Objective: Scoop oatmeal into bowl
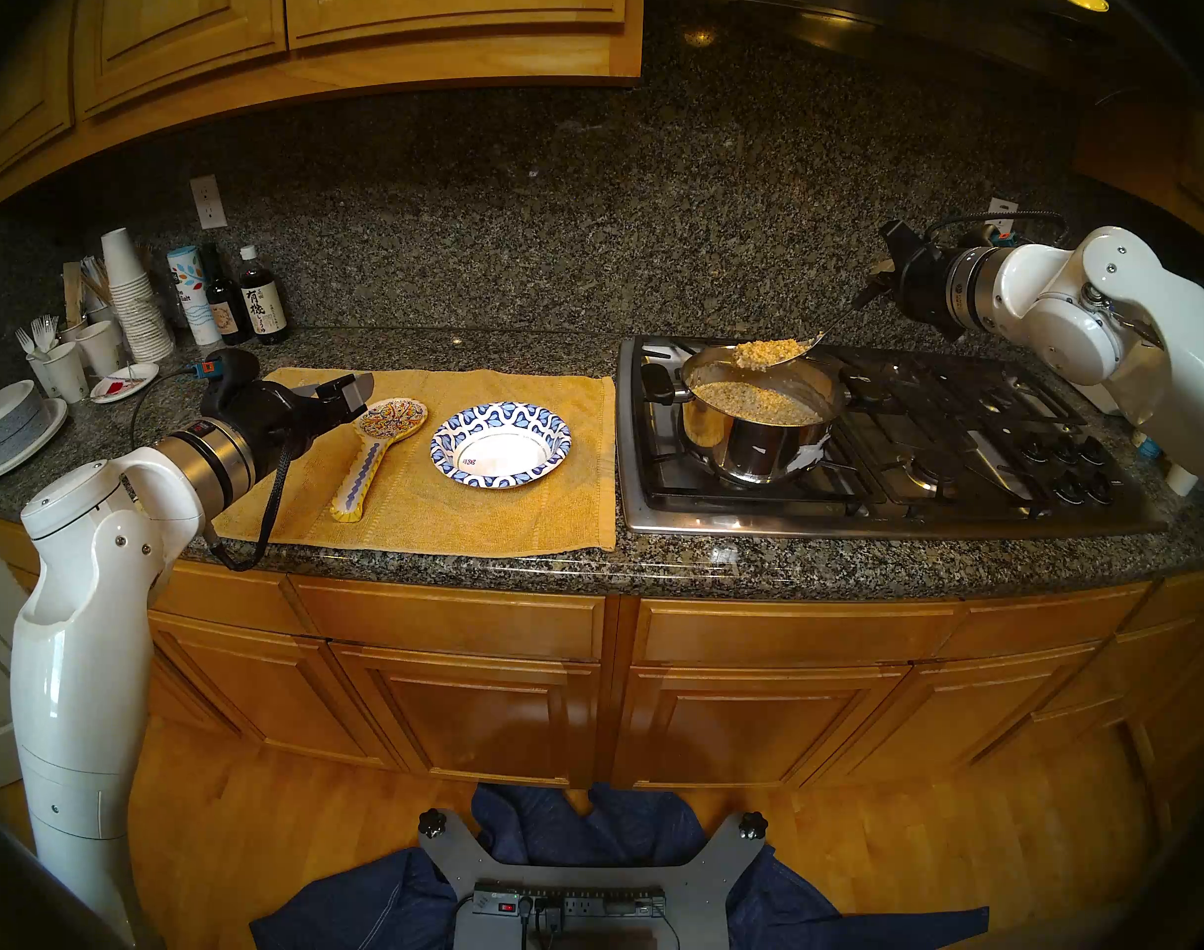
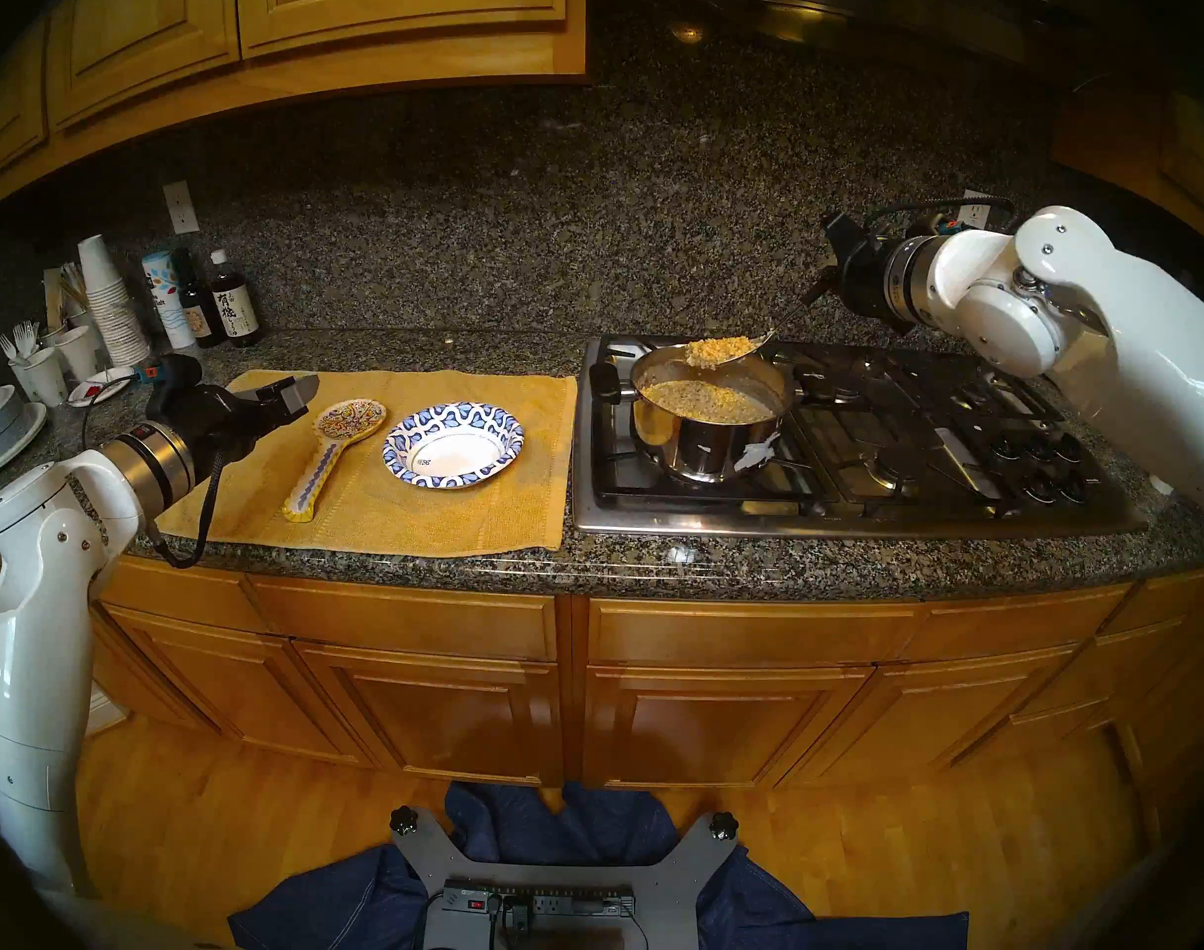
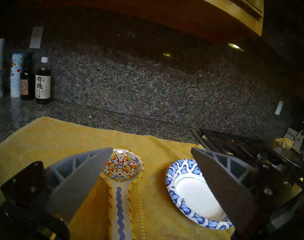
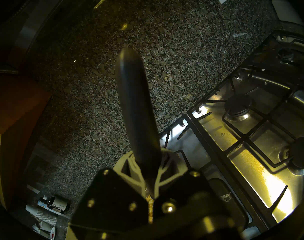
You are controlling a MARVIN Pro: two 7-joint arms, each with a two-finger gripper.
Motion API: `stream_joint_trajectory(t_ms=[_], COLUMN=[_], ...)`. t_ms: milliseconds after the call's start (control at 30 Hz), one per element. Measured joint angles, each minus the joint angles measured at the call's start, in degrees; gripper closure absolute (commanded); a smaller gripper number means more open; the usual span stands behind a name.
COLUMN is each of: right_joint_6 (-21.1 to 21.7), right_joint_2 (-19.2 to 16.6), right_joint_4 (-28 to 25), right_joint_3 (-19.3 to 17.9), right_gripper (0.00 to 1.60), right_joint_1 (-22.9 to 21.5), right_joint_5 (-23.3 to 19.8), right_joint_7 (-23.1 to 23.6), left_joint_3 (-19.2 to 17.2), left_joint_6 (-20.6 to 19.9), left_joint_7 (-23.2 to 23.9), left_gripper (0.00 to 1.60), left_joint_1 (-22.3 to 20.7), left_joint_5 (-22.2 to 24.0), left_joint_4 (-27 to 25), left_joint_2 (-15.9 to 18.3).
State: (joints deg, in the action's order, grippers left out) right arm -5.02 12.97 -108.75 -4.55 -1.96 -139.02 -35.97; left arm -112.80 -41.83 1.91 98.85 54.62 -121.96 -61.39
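The oatmeal [image 1: 757, 395] fills a steel pot [image 1: 743, 448] on the stove's front left burner. My right gripper [image 1: 883, 280] is shut on the black handle of a metal spoon [image 1: 835, 323]. The spoon holds a heap of oatmeal [image 1: 767, 352] just above the pot's far rim. In the right wrist view the handle [image 4: 135, 104] sticks up from the shut gripper [image 4: 147, 173]. The blue-and-white paper bowl [image 1: 501, 445] sits empty on the yellow towel, left of the stove. My left gripper [image 1: 352, 393] is open and empty, hovering left of the bowl [image 3: 187, 191].
A multicoloured ceramic spoon rest [image 1: 379, 448] lies on the yellow towel [image 1: 448, 523] between my left gripper and the bowl. The stove [image 1: 928, 448] has black grates and knobs at the right. Cups, bottles [image 1: 263, 304] and stacked grey bowls [image 1: 13, 424] crowd the far left.
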Motion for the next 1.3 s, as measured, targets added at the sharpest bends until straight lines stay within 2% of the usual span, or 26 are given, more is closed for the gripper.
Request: stream_joint_trajectory(t_ms=[233, 533, 867, 1300], right_joint_6=[-0.02, -0.03, -0.05, -0.06], right_joint_2=[-0.01, -0.01, -0.02, -0.03], right_joint_4=[0.0, -0.01, -0.02, -0.02], right_joint_3=[0.0, 0.01, 0.01, 0.01], right_gripper=[1.6, 1.6, 1.6, 1.6], right_joint_1=[0.0, 0.0, 0.0, 0.0], right_joint_5=[0.0, 0.0, 0.0, 0.0], right_joint_7=[0.01, 0.02, 0.03, 0.03], left_joint_3=[-0.35, -0.75, 0.28, 3.21], left_joint_6=[-4.9, -7.48, -8.01, -8.02], left_joint_7=[-3.38, -6.84, -8.54, -8.54], left_gripper=[0.0, 0.0, 0.0, 0.0], left_joint_1=[-2.01, -4.14, -5.06, -4.83], left_joint_5=[5.07, 8.71, 9.4, 9.46], left_joint_4=[1.13, 3.41, 3.24, 1.34], left_joint_2=[-2.26, -4.76, -5.82, -6.54])
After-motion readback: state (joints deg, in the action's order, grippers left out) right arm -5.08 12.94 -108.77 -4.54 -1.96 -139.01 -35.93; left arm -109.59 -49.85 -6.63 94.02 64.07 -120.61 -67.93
